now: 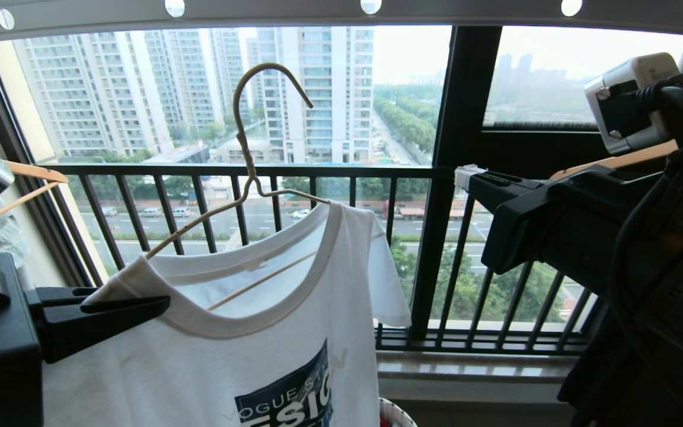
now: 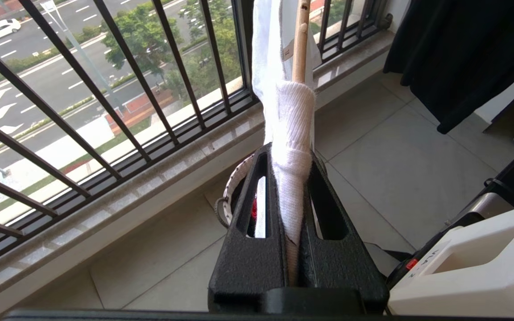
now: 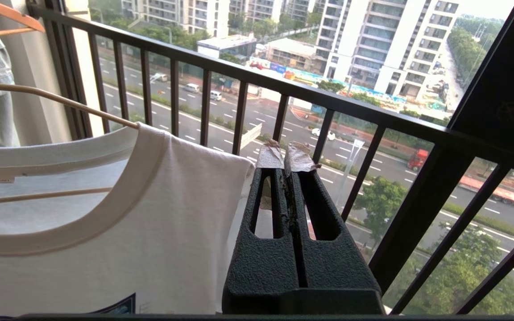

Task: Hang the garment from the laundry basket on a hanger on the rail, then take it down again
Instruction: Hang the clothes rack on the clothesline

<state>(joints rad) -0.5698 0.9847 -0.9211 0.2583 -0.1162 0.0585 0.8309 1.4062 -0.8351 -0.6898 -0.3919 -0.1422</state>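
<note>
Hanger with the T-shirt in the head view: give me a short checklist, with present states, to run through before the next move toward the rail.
1. Left end effector shut on the T-shirt shoulder over the hanger end: ok.
2. T-shirt seated on both hanger shoulders: ok; collar sits around the neck of the hanger.
3. Hanger hook on the rail: not ok; it hangs free below the rail.
4. Hook lined up with a rail hole: cannot tell.
5. Right end effector shut, empty, beside the sleeve: ok.
6. Laundry basket below, out of the way: ok.
</note>
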